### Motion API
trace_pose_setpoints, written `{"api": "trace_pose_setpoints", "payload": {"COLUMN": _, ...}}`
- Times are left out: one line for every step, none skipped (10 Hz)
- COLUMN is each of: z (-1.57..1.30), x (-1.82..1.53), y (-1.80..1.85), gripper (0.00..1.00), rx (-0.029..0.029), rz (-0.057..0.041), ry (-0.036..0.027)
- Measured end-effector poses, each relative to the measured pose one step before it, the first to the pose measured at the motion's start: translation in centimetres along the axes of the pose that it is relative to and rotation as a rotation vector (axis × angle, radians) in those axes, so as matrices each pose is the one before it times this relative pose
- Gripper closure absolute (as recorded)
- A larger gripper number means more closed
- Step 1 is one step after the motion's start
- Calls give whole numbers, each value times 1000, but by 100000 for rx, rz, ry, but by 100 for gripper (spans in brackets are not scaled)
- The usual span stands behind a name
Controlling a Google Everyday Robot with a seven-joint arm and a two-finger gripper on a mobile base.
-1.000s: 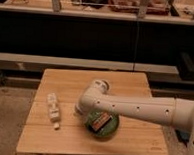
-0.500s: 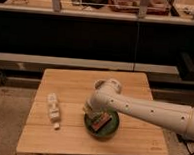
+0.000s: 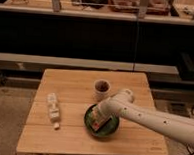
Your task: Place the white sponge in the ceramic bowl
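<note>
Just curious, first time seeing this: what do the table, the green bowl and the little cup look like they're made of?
Table: pale wood, matte, with visible plank seams. Bowl: dark green, probably glazed ceramic, though no shine shows. Cup: white outside, dark inside; ceramic or plastic, can't say. The gripper is above the bowl at the end of a smooth white arm, likely plastic-shelled.

White cup [image 3: 101, 88] with dark inside, lumpy white bottle [image 3: 52, 107], wooden table [image 3: 61, 134]

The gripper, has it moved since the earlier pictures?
Yes. The gripper and its arm have swung right and down over the ceramic bowl, while the white cup kept its place on the table.
</note>
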Motion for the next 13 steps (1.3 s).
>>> {"api": "trace_pose_setpoints", "payload": {"z": -146, "x": -416, "y": 43, "gripper": 89, "rx": 254, "rz": 1521, "ry": 137}}
{"api": "trace_pose_setpoints", "payload": {"z": -66, "x": -368, "y": 247, "gripper": 79, "rx": -300, "rz": 1987, "ry": -272}}
{"api": "trace_pose_setpoints", "payload": {"z": 32, "x": -371, "y": 344, "gripper": 70, "rx": -374, "rz": 2219, "ry": -386}}
{"api": "trace_pose_setpoints", "payload": {"z": 183, "x": -378, "y": 416, "gripper": 61, "rx": -511, "rz": 2874, "ry": -779}}
{"api": "trace_pose_setpoints", "payload": {"z": 335, "x": -149, "y": 240, "gripper": 50, "rx": -136, "rz": 3045, "ry": -821}}
{"api": "trace_pose_setpoints", "payload": {"z": 324, "x": 81, "y": 110, "gripper": 40, "rx": 45, "rz": 2330, "ry": -387}}
{"api": "trace_pose_setpoints", "payload": {"z": 323, "x": 239, "y": 107, "gripper": 28, "rx": 119, "rz": 2308, "ry": -4}}
{"api": "trace_pose_setpoints", "payload": {"z": 148, "x": 294, "y": 42, "gripper": 23, "rx": 115, "rz": 1115, "ry": 400}}
{"api": "trace_pose_setpoints", "payload": {"z": 93, "x": 503, "y": 62, "gripper": 20, "rx": 218, "rz": 1223, "ry": 1050}}
{"api": "trace_pose_setpoints", "payload": {"z": 27, "x": 550, "y": 125, "gripper": 20, "rx": 187, "rz": 1755, "ry": 1225}}
{"api": "trace_pose_setpoints", "payload": {"z": 2, "x": 388, "y": 79, "gripper": 20, "rx": 118, "rz": 1674, "ry": 809}}
{"api": "trace_pose_setpoints", "payload": {"z": 86, "x": 162, "y": 41, "gripper": 20, "rx": 260, "rz": 1798, "ry": 335}}
{"api": "trace_pose_setpoints", "payload": {"z": 141, "x": 187, "y": -3, "gripper": 20, "rx": 568, "rz": 2357, "ry": 461}}
